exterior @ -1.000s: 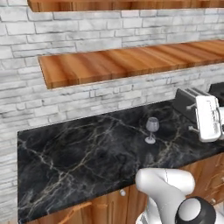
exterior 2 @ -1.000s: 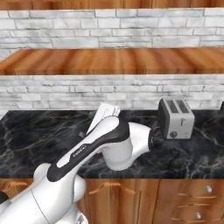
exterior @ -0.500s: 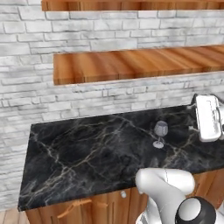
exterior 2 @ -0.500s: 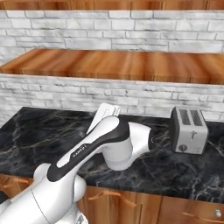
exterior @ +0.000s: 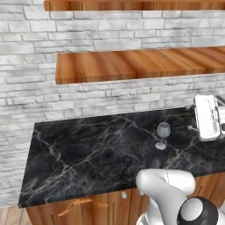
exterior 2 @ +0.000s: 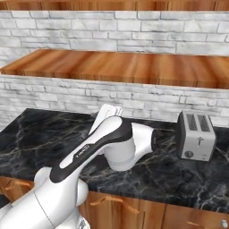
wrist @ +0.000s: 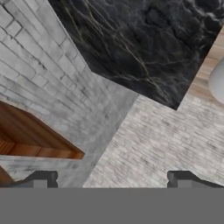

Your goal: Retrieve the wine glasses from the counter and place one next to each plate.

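Kitchen counter (exterior: pixel 88 154), black marble w/ pale veins over brown cabinet doors, seen from both base cams and the hand cam. Gripper (wrist: pixel 111 179): finger tips (wrist: pixel 41 178) stand wide apart at the lower edge of the hand view, spread, nothing between them; they face the grey brick wall (wrist: pixel 144 144), w/ the marble top further ahead. In the left base view the white hand (exterior: pixel 206 116) hangs above the counter's right end. One wine glass (exterior: pixel 162 135) stands upright on the marble, just left of and below the hand, apart from it, foot resting on the stone nr the counter's mid-depth. Wooden shelf (exterior: pixel 140 63) runs along the wall above and left of the hand; a 2nd shelf sits higher. Right base view: silver two-slot toaster (exterior 2: pixel 195 135) on the counter, to the right of the arm's elbow (exterior 2: pixel 120 147), near the wall.
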